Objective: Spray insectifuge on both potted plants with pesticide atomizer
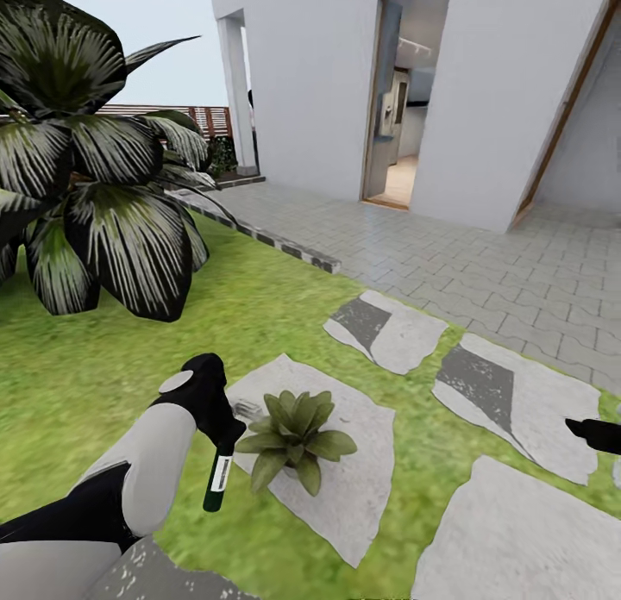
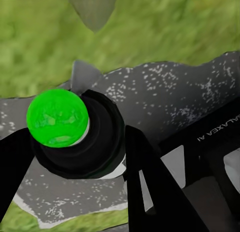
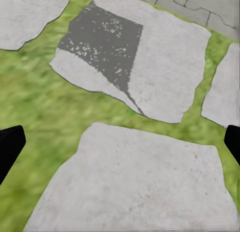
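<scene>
Pesticide atomizer (image 1: 219, 478): slim dark-green bottle with a white label strip, held by the left pincer (image 1: 226, 429), hanging base-down and slightly tilted above the lawn (image 1: 103, 359), just beside the edge of a grey stepping stone (image 1: 362, 488). In the left wrist view the atomizer (image 2: 57, 118) appears end-on as a bright green disc ringed in black, gripped between the dark fingers (image 2: 145, 177) of the left pincer (image 2: 75, 157), which is clenched on it.

Potted plant (image 1: 295, 436): a low rosette of pointed green leaves resting on that stepping stone, immediately beside the atomizer; the pot itself cannot be made out.

Right pincer (image 1: 595, 433): a dark tip at the edge of the head view, over further stepping stones (image 1: 517, 402). In the right wrist view its two fingertips (image 3: 10, 147) sit at opposite edges, well apart, so the right pincer (image 3: 120, 149) is released and hangs above pale stones (image 3: 140, 187) separated by strips of grass.

Surroundings: a large striped-leaf plant (image 1: 95, 195) stands on the lawn; beyond lie a grey paved terrace (image 1: 483, 264), a white house wall (image 1: 310, 74) with an open doorway (image 1: 401, 100), and a brown slatted fence (image 1: 185, 117).
</scene>
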Tool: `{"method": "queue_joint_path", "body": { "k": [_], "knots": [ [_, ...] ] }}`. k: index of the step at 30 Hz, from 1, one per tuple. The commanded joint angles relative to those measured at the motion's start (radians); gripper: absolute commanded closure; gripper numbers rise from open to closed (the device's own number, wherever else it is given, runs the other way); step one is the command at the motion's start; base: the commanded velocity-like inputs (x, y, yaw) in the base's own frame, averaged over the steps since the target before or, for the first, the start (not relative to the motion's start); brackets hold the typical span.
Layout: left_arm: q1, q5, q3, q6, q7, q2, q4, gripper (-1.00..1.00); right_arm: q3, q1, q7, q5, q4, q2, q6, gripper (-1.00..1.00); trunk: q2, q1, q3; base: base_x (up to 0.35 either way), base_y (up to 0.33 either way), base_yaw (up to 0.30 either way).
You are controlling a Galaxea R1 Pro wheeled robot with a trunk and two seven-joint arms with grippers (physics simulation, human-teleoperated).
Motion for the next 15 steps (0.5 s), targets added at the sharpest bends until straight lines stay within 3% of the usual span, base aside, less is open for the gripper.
{"method": "queue_joint_path", "body": {
  "k": [1, 9, 15],
  "knots": [
    [-0.001, -0.01, 0.008, 0.01, -0.009, -0.001, -0.001, 1.0, -0.001, -0.001, 0.01, 0.011, -0.001, 0.0, 0.001, -1.0, 0.0, 0.0, -0.001, 0.001, 0.001, -0.254],
    [-0.001, -0.011, 0.008, 0.01, -0.009, 0.009, 0.009, 1.0, -0.001, -0.001, 0.01, 0.011, -0.001, 0.0, 0.001, -1.0, 0.0, 0.0, -0.001, 0.027, 0.001, -0.251],
    [-0.001, -0.011, 0.008, 0.01, -0.009, 0.032, 0.014, 1.0, -0.001, -0.001, 0.01, 0.012, -0.001, 0.0, 0.001, -1.0, 0.0, 0.0, -0.001, 0.195, 0.138, -0.025]
  ]
}}
